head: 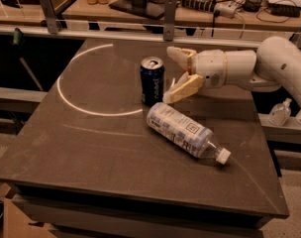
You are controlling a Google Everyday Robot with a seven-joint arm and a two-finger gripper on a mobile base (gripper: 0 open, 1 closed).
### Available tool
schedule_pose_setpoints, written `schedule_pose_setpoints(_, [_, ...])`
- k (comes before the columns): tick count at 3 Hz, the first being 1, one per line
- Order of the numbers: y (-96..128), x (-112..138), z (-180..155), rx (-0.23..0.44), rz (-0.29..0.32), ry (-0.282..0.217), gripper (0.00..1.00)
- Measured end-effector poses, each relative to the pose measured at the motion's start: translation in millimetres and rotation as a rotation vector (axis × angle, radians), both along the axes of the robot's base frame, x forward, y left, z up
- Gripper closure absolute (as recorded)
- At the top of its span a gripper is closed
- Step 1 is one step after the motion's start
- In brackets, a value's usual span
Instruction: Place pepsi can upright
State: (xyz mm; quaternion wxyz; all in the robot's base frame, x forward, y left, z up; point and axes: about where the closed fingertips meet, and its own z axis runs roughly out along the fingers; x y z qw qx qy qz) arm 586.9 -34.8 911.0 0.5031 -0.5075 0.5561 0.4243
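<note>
The pepsi can [152, 81], dark blue with a silver top and pull tab, stands upright on the dark table [91, 143] near the edge of a white arc. My gripper [171, 75] is just right of the can, open, its two cream fingers [182, 89] spread apart and clear of the can. The white arm reaches in from the right.
A clear plastic bottle [185, 132] with a white cap lies on its side in front of the gripper, cap pointing to the lower right. A metal rail [140, 32] runs behind the table, with a cluttered bench beyond. A small bottle [279, 114] sits off the table at right.
</note>
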Motion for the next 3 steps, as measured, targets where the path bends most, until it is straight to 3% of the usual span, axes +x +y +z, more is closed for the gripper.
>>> schedule_pose_setpoints(1, [-27,-3,12,-0.050,-0.025,-0.018,0.00])
schedule_pose_setpoints(2, [-105,-16,43,-0.236,-0.250,-0.002,0.00])
schedule_pose_setpoints(3, [-107,-25,65,-0.271,-0.291,0.002,0.00])
